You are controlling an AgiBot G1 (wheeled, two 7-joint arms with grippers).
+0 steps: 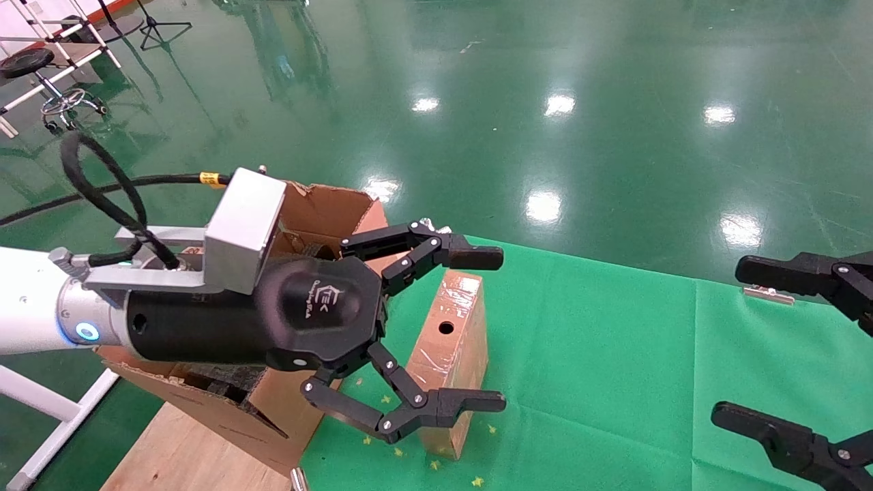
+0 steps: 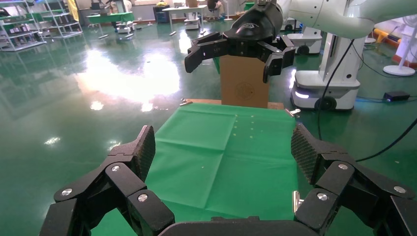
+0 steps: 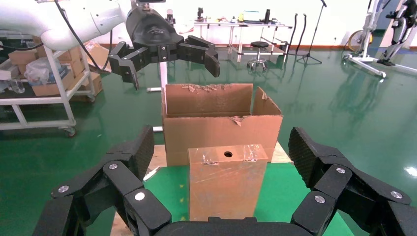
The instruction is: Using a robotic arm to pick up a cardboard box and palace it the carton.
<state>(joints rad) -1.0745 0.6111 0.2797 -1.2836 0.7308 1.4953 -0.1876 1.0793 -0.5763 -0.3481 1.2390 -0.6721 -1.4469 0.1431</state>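
I have the robotic arm's left gripper point(image 1: 487, 329) at centre-left of the head view, its two black fingers spread wide, nothing between them. In that view the upper finger point(image 1: 470, 257) crosses the top end of the cardboard box point(image 1: 447, 361) and the lower finger point(image 1: 470, 402) its near end. The right wrist view shows the same gripper point(image 3: 169, 69) up in the upper left of the frame, clear above the carton point(image 3: 221, 130) and not touching the box point(image 3: 226, 187).

The box stands upright on the green cloth point(image 1: 600, 341) in the middle of the head view, its taped face with the round hole point(image 1: 446, 328) turned up toward the camera. It sits just beside the carton point(image 1: 320, 211), which is to its left in the frame with torn flaps raised. I cannot tell whether the two touch. The carton rests on a wooden board point(image 1: 184, 450) at lower left.

My right gripper point(image 1: 757, 344) is at the right edge of the head view over the cloth, well apart from the box, fingers also spread and holding nothing.
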